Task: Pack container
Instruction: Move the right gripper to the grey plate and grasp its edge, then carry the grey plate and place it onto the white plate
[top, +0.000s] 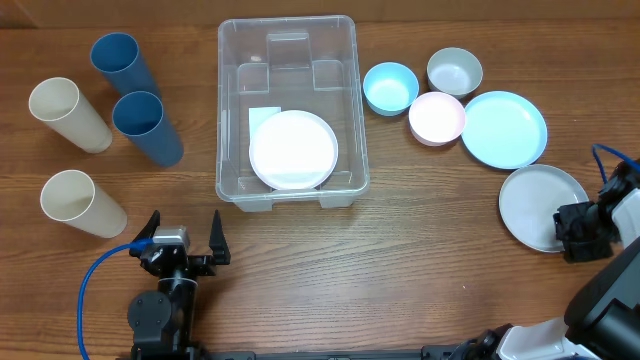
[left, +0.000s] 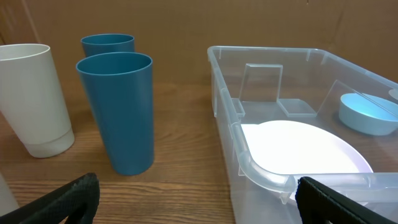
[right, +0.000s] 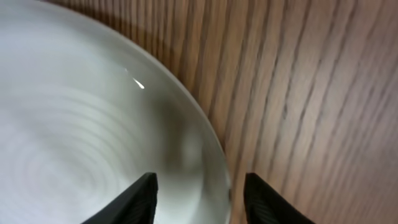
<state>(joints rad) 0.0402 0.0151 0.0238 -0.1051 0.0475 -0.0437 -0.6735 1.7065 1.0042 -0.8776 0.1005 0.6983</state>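
Note:
The clear container (top: 233, 120) stands at the table's middle back with a white plate (top: 292, 149) lying in it; both also show in the left wrist view, the container (left: 261, 171) and the plate (left: 298, 146). My left gripper (top: 186, 243) is open and empty near the front edge, in front of the container's left corner; its fingers (left: 199, 202) frame bare wood and the bin's corner. My right gripper (top: 568, 232) is closing at the right, its fingers (right: 199, 199) straddling the rim of a grey plate (top: 535, 200), seen close up in the right wrist view (right: 74, 124).
Two blue cups (top: 147, 127) (top: 122, 62) and two cream cups (top: 68, 113) (top: 80, 202) lie left of the container. Right of it are a blue bowl (top: 390, 87), a grey bowl (top: 454, 71), a pink bowl (top: 437, 117) and a light blue plate (top: 503, 129).

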